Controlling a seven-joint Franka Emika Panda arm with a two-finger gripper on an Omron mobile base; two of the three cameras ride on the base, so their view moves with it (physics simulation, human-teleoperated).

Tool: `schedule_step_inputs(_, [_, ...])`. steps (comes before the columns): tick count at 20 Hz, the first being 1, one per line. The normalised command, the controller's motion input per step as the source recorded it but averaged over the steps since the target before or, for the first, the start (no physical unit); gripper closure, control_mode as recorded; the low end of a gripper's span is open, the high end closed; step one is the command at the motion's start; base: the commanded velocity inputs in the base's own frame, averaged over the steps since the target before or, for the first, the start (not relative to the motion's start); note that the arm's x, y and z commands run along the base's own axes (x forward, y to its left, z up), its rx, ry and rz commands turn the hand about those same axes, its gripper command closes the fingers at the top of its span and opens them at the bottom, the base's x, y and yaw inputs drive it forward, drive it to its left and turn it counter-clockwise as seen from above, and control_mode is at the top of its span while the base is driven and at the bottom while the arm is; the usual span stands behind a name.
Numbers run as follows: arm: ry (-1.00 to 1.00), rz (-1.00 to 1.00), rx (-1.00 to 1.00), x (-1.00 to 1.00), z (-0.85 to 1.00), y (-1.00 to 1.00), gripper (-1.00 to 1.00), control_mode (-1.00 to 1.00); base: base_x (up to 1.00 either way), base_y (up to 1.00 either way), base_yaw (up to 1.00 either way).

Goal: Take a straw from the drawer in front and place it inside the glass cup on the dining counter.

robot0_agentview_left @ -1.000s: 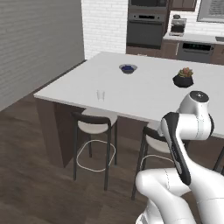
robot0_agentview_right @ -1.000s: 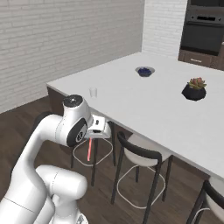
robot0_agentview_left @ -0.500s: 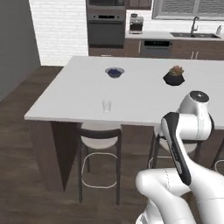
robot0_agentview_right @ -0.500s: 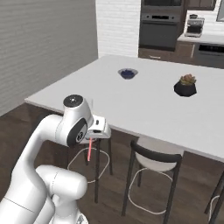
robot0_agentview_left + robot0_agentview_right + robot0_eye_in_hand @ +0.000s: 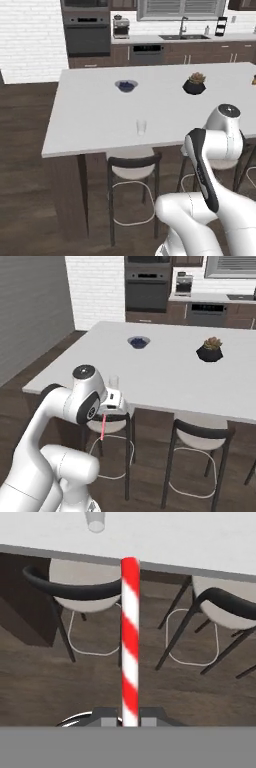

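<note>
Nearest to me, the gripper [image 5: 130, 722] is closed on the lower end of the straw [image 5: 129, 637], and in the hand view the red and white stick rises straight up from between the two dark tips. In the right base view the straw [image 5: 102, 427] hangs down below the hand, near the front edge of the dining counter [image 5: 165, 381] and in front of a stool [image 5: 107, 423] that is pushed under it. A second stool [image 5: 205, 438] stands to the right of the first one.

Farther, on the white top, the glass cup [image 5: 141, 127] stands upright close to the near edge, with nothing beside it. In the hand view the glass cup [image 5: 95, 521] is at the top, a little left of the line of the straw. Beyond it, near the middle of the counter, is the grey bowl [image 5: 126, 85] with blue inside, and to the right the black plant pot [image 5: 194, 86]. At the far wall are the oven [image 5: 88, 34] and the sink [image 5: 182, 36].

I think the risks are these: the straw is held low, below the counter top, so when it is lifted it can hit the counter edge or the stool back and slip in the grip. The cup is small and light; a straw that arrives off centre can push its rim and tip it over.
</note>
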Motion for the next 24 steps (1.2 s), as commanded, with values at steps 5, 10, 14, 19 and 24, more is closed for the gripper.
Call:
schedule_step_inputs(5, [0.00,0.00,0.00,0.00,0.00,0.00,1.00,1.00,0.96,0.45,-0.26])
schedule_step_inputs(10, [0.00,0.00,0.00,0.00,0.00,0.00,1.00,1.00,1.00,0.08,-0.10])
schedule_step_inputs(14, [0.00,0.00,0.00,0.00,0.00,0.00,1.00,1.00,0.97,0.08,-0.03])
schedule_step_inputs(19, [-0.12,0.02,0.11,-0.11,0.61,0.00,1.00,-1.00,0.12,0.02,0.00])
schedule_step_inputs(24, [-0.33,0.18,0.17,-0.36,0.72,-0.01,1.00,-1.00,0.00,0.00,0.00])
